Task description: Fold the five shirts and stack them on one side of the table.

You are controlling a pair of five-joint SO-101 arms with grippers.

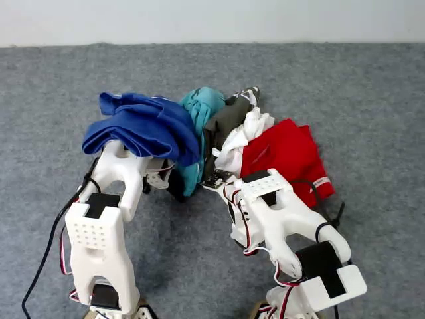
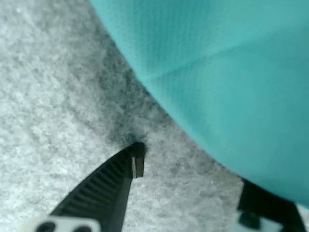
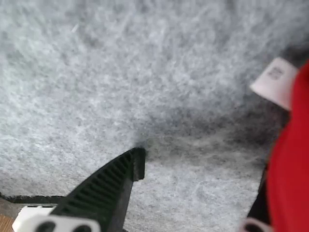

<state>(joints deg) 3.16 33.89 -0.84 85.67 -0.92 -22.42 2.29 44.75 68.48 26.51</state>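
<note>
Shirt heap [image 1: 219,133] mid table [image 1: 372,86]. L gripper [image 2: 193,169] fingers spread, teal shirt [image 2: 217,72] hanging at one side; R gripper [image 3: 200,179] fingers spread beside red shirt [image 3: 289,159]. Rec: pinch one hem only, drag clear before folding.

Grey felt [image 1: 372,100] covers the bench from edge to edge, its nap mottled light and dark. A white wall [image 1: 212,20] rises along the felt's far edge. A black cable [image 1: 46,256] trails over the felt's near left part. In the right wrist view, a brown wood strip [image 3: 5,223] lies just past the felt's dark border.
</note>
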